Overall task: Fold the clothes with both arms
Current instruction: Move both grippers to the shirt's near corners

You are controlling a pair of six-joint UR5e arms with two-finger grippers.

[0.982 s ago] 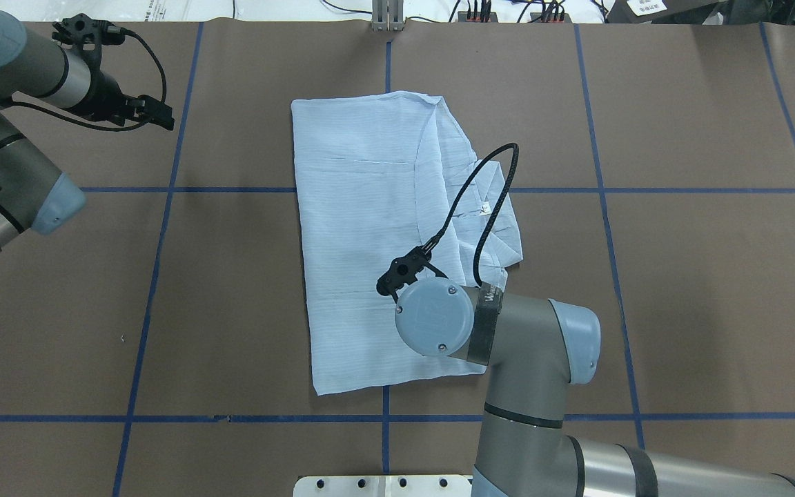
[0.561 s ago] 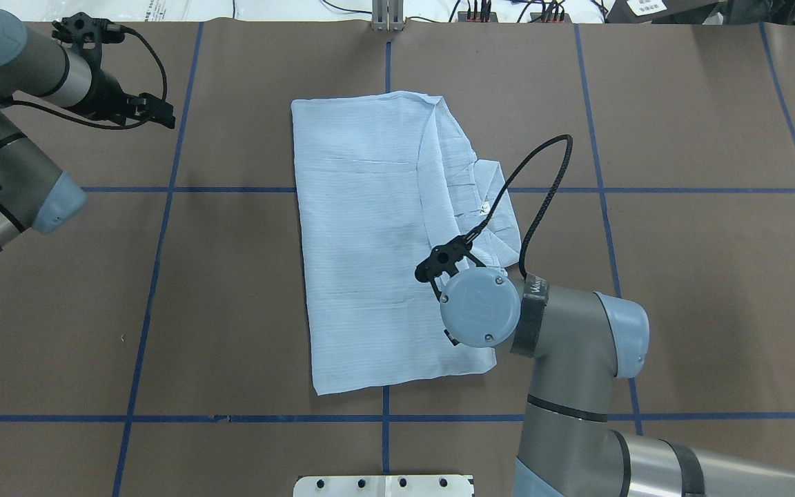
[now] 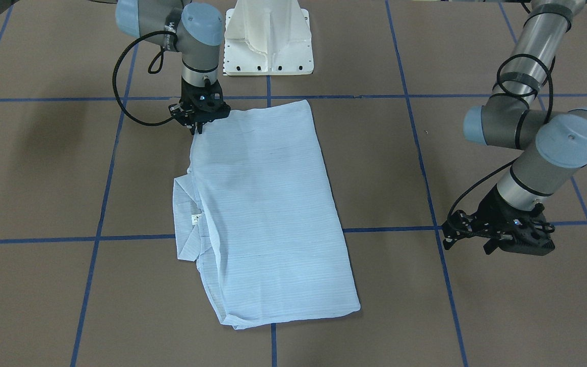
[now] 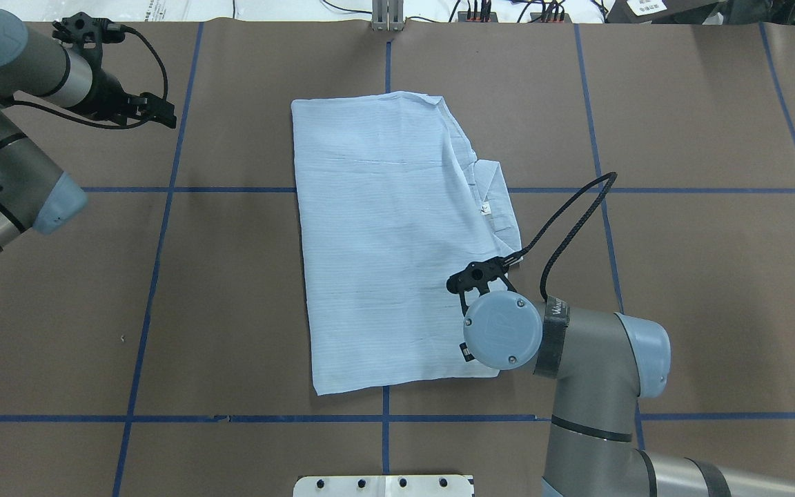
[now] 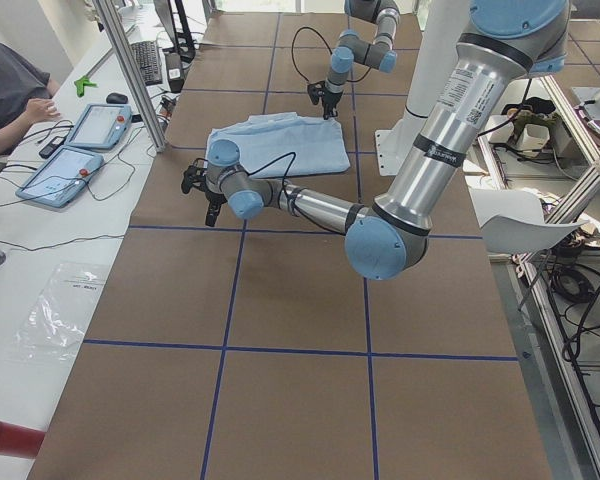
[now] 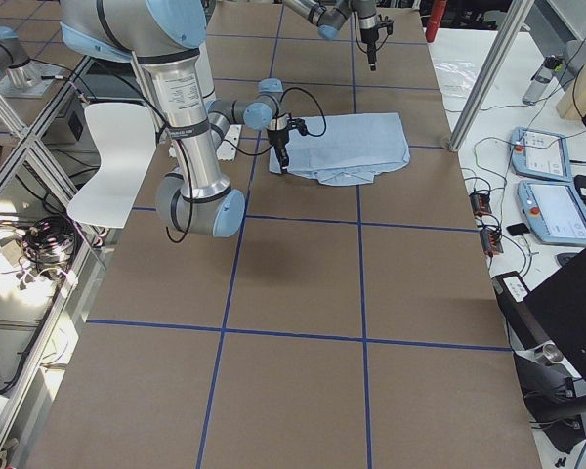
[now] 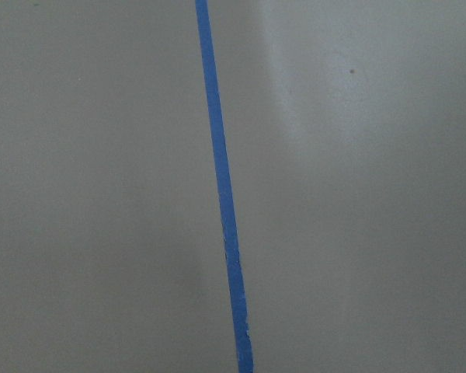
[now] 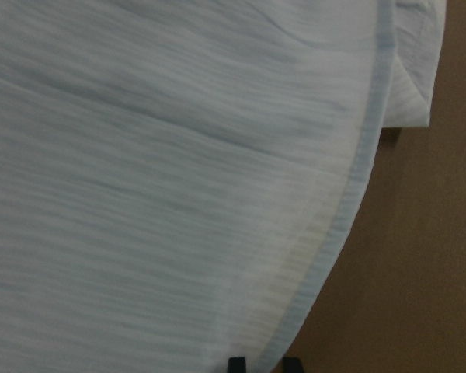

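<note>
The light blue, finely striped shirt [image 4: 377, 241] lies flat in the middle of the overhead view, folded to a long rectangle, its collar [image 4: 497, 200] at the right edge. The right arm [image 4: 577, 345] bends over its lower right corner. The left arm [image 4: 25, 69] is at upper left, well apart.

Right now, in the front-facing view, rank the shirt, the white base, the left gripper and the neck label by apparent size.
1. shirt
2. white base, though the top edge crops it
3. left gripper, which sits nearer the camera, so it looks bigger than it is
4. neck label
</note>
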